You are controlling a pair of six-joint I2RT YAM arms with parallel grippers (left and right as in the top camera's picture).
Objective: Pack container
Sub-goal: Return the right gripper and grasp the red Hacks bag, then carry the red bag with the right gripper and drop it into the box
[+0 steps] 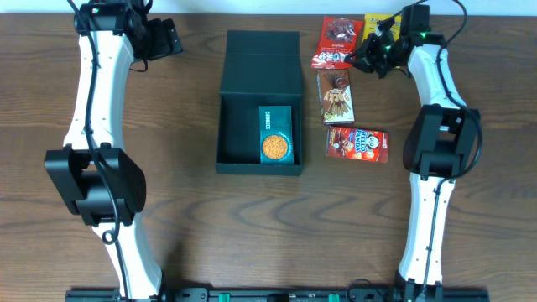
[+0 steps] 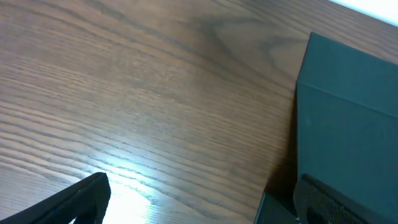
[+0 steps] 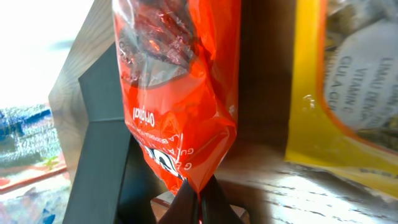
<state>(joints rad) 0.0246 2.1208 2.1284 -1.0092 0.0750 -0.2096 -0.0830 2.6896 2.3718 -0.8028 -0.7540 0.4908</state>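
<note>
Between right fingers (image 3: 178, 210), pinched: red packet (image 3: 180, 93).

Bright even light, table (image 2: 130, 177) glare, blurry close-up orange packet (image 3: 180, 112).

Left end effector (image 2: 205, 208) spread wide; right end effector (image 3: 199, 204) pinched closed.

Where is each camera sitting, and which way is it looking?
Overhead: above the table, facing straight down on the container, snack packets and both arms.
Left wrist: on the left arm, facing the table and container side; the open left gripper shows below.
Right wrist: on the right arm, close on the red packet pinched by the right gripper.
Shared: overhead and right wrist both show that red packet.
</note>
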